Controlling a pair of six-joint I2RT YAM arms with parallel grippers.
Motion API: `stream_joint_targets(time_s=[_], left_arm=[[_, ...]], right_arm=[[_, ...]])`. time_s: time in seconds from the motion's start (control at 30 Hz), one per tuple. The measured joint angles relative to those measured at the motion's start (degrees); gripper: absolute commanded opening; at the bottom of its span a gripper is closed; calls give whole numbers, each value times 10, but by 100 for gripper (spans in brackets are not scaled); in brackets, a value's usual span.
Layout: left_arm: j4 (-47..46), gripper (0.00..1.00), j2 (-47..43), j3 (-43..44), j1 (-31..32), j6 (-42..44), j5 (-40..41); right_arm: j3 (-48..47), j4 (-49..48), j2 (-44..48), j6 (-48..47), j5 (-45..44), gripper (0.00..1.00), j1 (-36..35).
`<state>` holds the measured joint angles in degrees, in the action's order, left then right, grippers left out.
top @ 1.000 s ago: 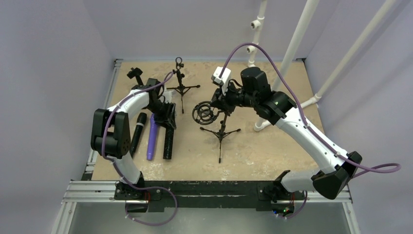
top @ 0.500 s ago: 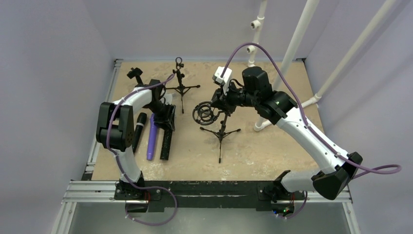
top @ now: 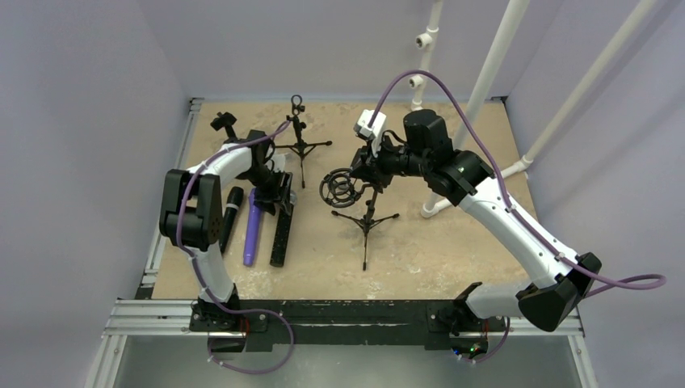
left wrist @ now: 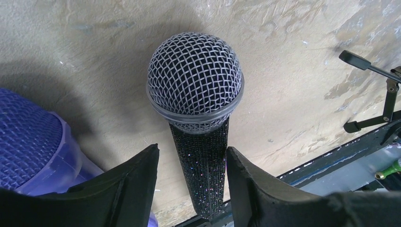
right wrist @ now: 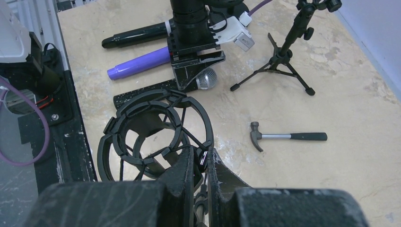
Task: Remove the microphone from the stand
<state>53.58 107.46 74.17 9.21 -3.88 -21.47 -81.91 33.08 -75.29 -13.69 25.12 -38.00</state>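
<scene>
My left pincer (left wrist: 192, 152) shifted slightly: fingers apart, microphone (left wrist: 195, 78) between them, flat on tabletop (left wrist: 293, 61) below. Right pincer (right wrist: 201, 158) stayed clamped on stand (top: 368, 212). Judged removal done.

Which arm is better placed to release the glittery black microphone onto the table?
Left. The left gripper straddles the glittery black microphone, which lies on the table beside the purple microphone. The right gripper is clamped at the shock mount, away from it.

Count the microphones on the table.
3, side by side at left: black microphone outermost, purple microphone in the middle, glittery microphone straddled by the left pincer. None appears hidden.
</scene>
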Motion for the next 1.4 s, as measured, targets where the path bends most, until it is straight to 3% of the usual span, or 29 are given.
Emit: stream_joint_targets(time_s=[0.13,0.3,0.47,0.87,1.17,1.4], left_arm=[[1,56,-15,0,0,0,1],[3,58,-94,0,-1,5,-25],[3,59,-197,4,-1,23,-54],[-34,59,-391,-27,-1,97,-113],[-73,64,-493,-65,-1,138,-150],[-95,69,-510,-66,-1,140,-157]], right_arm=[[1,1,2,1,4,21,3],[1,16,4,7,19,46,6],[-18,49,3,6,36,57,9],[-119,108,-4,0,54,65,9],[-2,108,99,-27,62,65,44],[110,82,165,-66,70,62,58]])
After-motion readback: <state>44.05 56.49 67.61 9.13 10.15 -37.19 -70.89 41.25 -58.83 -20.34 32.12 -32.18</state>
